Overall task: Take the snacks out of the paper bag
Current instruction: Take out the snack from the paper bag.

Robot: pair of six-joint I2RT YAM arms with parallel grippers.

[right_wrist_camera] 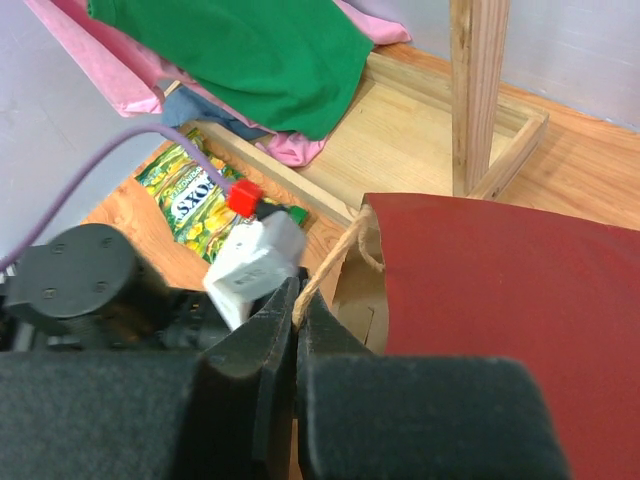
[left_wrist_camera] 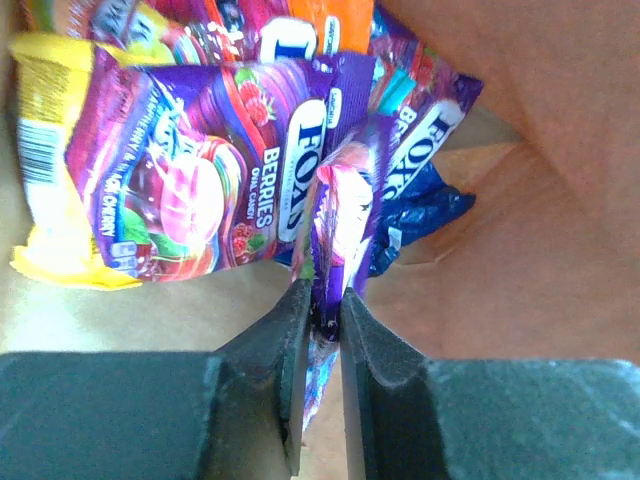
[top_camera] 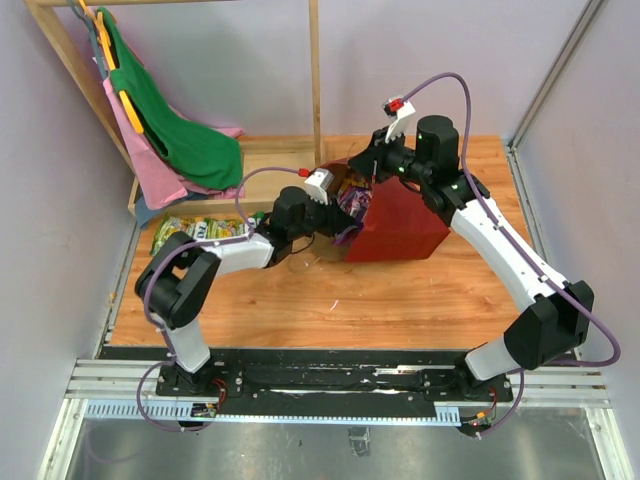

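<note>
The paper bag (top_camera: 400,225) sits tipped mid-table, its mouth facing left and crowded with packets. The left gripper (left_wrist_camera: 322,310) is nipped almost closed on a purple packet (left_wrist_camera: 335,215) by its thin edge. That glossy film could slip free or drag neighbours out. The right gripper (right_wrist_camera: 297,320) pinches the twine handle (right_wrist_camera: 345,250) tight, and I think it might tear. Around them are a wooden table (top_camera: 400,300), green packets (top_camera: 195,232) lying to the left, and lilac walls (top_camera: 450,60).
</note>
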